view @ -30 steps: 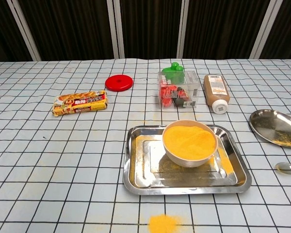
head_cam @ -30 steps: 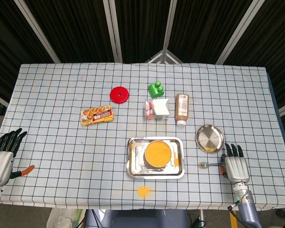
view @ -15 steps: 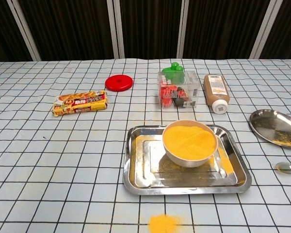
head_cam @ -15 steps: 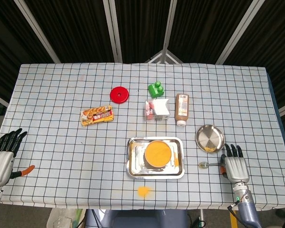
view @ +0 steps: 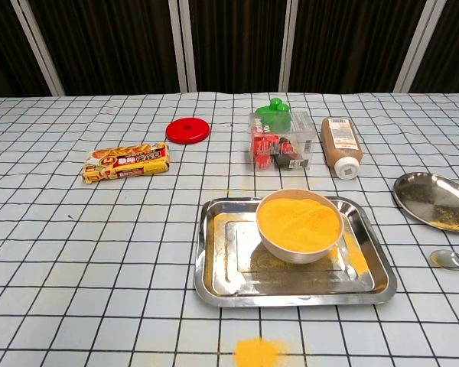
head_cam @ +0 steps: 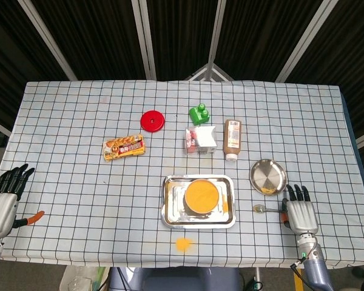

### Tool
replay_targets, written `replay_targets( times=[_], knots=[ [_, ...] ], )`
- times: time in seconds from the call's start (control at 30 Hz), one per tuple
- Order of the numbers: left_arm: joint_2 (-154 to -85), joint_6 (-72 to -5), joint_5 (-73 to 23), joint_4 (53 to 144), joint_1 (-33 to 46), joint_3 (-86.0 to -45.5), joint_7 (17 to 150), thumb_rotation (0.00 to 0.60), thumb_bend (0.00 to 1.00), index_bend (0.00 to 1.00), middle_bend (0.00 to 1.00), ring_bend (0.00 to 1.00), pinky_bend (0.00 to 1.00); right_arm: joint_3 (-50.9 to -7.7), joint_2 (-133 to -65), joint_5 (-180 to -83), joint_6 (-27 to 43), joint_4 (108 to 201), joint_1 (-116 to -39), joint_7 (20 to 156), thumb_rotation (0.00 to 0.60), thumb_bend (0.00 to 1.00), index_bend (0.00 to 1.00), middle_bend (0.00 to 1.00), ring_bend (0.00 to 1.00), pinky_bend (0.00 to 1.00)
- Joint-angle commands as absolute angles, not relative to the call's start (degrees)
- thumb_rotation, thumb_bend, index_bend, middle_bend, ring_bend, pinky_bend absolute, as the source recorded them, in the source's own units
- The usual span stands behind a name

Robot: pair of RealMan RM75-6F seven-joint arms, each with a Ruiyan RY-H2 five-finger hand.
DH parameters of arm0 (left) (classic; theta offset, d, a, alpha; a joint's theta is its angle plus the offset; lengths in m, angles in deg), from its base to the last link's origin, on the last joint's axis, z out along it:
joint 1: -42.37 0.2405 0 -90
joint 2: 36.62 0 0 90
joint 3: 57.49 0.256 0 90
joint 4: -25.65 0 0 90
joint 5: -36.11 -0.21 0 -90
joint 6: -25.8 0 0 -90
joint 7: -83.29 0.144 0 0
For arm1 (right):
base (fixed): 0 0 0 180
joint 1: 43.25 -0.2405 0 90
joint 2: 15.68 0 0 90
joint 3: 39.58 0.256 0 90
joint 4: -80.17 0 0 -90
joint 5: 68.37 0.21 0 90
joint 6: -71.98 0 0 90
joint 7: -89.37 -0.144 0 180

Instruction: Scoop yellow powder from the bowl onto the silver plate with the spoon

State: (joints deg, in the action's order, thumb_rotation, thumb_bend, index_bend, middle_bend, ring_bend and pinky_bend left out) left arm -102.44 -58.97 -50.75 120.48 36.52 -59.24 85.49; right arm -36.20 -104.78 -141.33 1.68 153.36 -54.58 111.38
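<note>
While the tray [head_cam: 168, 206] holds the full bowl [head_cam: 201, 197] at centre, the silver plate [head_cam: 267, 176] sits well right. Your right hand [head_cam: 301, 212] is down at the spoon's handle, fingers closing on it. Overfilling risks more spills across that gap.

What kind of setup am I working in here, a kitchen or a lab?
Likely a staged lab tabletop, not a kitchen: a grid-checked tablecloth, dark curtains with metal frame poles behind, and assorted props like a snack packet.
</note>
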Motion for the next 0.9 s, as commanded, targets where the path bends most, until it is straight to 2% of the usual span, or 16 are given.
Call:
replay_targets(
  times=[0.03,0.53,0.9],
  knots=[
    [-102.43,-58.97,-50.76,120.5,36.51,-59.24,85.49,0.6,0.0,0.0,0.0,0.0,0.0,-36.05,-104.54,-141.44,1.39,153.83,-54.54,111.18,0.6,0.48,0.57,0.12,0.0,0.0],
    [-102.4,-58.93,-50.8,120.56,36.52,-59.19,85.44,0.6,0.0,0.0,0.0,0.0,0.0,-35.35,-99.5,-143.39,-2.19,163.41,-53.82,110.23,0.6,0.48,0.6,0.13,0.0,0.0],
    [-102.27,-58.84,-51.15,120.81,36.48,-58.99,85.26,0.6,0.0,0.0,0.0,0.0,0.0,-33.84,-97.17,-142.95,-2.84,174.48,-56.0,120.56,0.6,0.48,0.6,0.13,0.0,0.0]
  ],
)
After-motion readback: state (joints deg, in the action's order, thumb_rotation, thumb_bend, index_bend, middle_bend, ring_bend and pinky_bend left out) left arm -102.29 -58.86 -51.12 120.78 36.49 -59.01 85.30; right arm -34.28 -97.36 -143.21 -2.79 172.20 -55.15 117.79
